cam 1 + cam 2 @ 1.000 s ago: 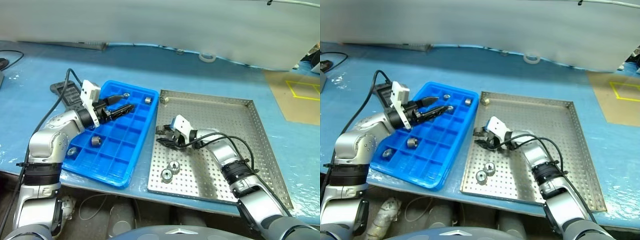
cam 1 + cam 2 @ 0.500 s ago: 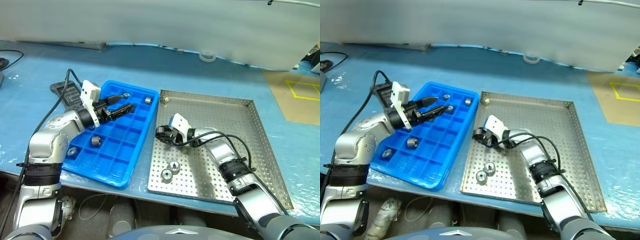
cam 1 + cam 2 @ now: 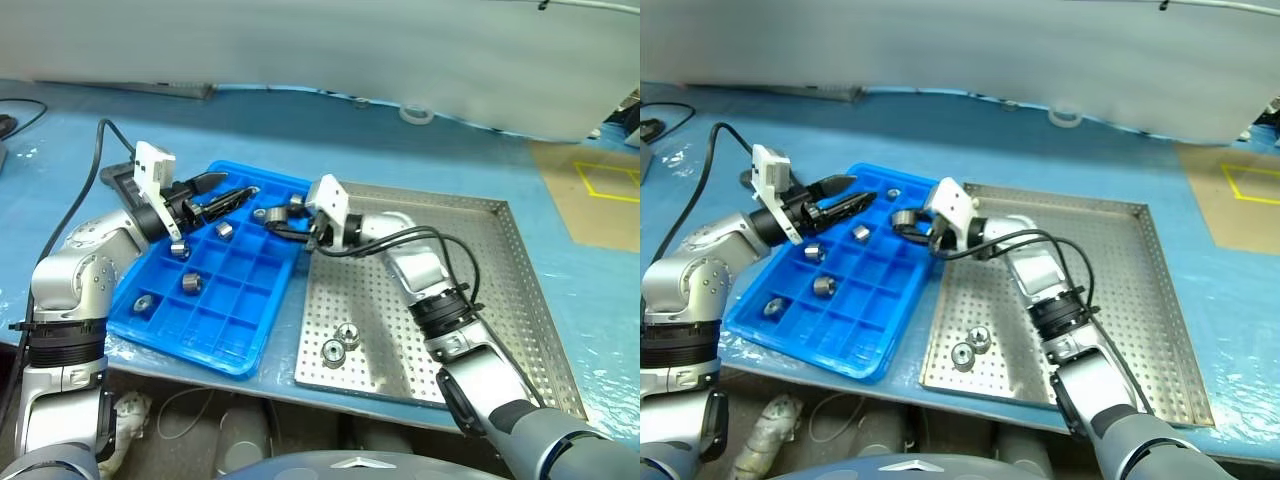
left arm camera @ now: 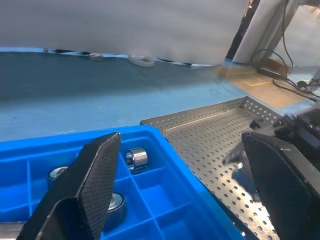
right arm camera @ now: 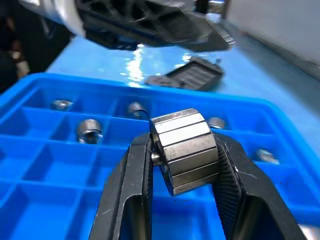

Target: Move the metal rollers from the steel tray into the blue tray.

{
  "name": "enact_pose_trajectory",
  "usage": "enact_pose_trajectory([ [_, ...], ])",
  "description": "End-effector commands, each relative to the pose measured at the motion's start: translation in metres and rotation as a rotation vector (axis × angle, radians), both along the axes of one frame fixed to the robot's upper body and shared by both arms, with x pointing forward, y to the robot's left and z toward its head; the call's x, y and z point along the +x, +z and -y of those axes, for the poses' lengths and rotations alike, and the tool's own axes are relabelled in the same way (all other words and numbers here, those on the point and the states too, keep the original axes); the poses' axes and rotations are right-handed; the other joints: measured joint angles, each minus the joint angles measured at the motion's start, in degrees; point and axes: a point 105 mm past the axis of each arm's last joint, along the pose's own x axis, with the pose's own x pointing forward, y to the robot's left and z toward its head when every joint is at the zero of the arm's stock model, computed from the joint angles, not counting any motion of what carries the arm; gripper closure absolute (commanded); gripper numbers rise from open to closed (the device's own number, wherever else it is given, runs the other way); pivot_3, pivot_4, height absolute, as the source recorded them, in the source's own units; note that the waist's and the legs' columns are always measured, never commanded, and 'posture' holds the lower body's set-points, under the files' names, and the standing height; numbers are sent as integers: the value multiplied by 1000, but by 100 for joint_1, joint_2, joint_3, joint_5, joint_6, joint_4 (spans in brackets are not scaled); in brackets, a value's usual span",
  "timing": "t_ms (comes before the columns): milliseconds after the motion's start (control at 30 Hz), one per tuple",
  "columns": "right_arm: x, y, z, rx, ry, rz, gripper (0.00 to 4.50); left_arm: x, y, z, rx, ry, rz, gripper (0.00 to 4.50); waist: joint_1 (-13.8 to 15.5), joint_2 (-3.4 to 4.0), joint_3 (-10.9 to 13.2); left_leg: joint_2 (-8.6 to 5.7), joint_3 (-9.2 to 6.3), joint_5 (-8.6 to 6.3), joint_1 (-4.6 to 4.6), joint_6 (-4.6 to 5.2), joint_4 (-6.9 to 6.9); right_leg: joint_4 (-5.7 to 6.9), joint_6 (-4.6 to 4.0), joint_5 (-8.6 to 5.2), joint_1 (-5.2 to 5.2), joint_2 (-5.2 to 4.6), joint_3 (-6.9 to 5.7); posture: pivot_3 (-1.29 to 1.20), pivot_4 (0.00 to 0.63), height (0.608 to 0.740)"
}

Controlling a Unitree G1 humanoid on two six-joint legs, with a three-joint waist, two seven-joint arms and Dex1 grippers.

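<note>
My right gripper (image 3: pixel 279 217) is shut on a metal roller (image 5: pixel 184 150), held on its side above the far right part of the blue tray (image 3: pixel 258 333). Several metal rollers (image 3: pixel 191 283) lie in the blue tray's compartments. Two more metal rollers (image 3: pixel 348 334) sit close together near the front left of the steel tray (image 3: pixel 455 250). My left gripper (image 3: pixel 228 188) hovers open over the blue tray's far left part, pointing toward the right gripper, with nothing between its fingers (image 4: pixel 95 175).
A dark grey controller (image 3: pixel 122 180) lies on the blue table behind the left gripper. A tape roll (image 3: pixel 415 113) sits at the back. A brown board with yellow lines (image 3: pixel 590 190) lies to the far right.
My right gripper has risen from the steel tray and swung left over the blue tray with a roller in it. The left gripper has shifted a little up and to the left.
</note>
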Motion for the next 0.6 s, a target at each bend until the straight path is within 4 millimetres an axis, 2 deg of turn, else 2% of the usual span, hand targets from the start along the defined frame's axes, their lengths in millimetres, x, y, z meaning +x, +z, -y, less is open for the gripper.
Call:
enact_pose_trajectory([
  [33, 6, -12, 0, -34, 0, -4, 3295, -4, 13, -11, 2, 50, 58, 413, 73, 1, 2, -3, 0, -2, -6, 2, 2, -1, 0, 0, 1, -3, -4, 165, 150, 740],
  [233, 25, -25, 4, -62, -85, 17, 3295, -9, 12, -13, 8, 68, 57, 413, 113, -1, 2, -6, -16, -2, -25, 1, 16, -1, 1, 1, -2, -13, -27, 187, 150, 740],
  [333, 25, -30, 6, -88, -76, 65, 3295, -9, 12, -11, 7, 70, 58, 413, 113, 0, 3, -2, -21, 4, -15, -8, 13, 2, 1, 0, 0, -11, -29, 181, 150, 740],
  [367, 23, -30, 5, -75, -60, 57, 2563, -9, 13, -10, 4, 67, 58, 413, 111, 0, 3, 0, -22, 4, -13, -10, 12, 2, 1, 0, 2, -10, -30, 181, 150, 740],
  [500, 14, -37, 4, -90, -24, 26, 1322, -7, 12, -7, 1, 60, 56, 413, 104, -1, 2, 0, -23, 4, -13, -9, 12, 1, 3, 2, 3, -5, -29, 157, 150, 740],
  [600, 16, -30, 10, -60, -57, 25, 1322, -4, 13, -2, -5, 42, 54, 413, 107, -1, 2, 0, -26, 4, -14, -9, 12, 1, 4, 2, 4, -5, -35, 139, 150, 740],
])
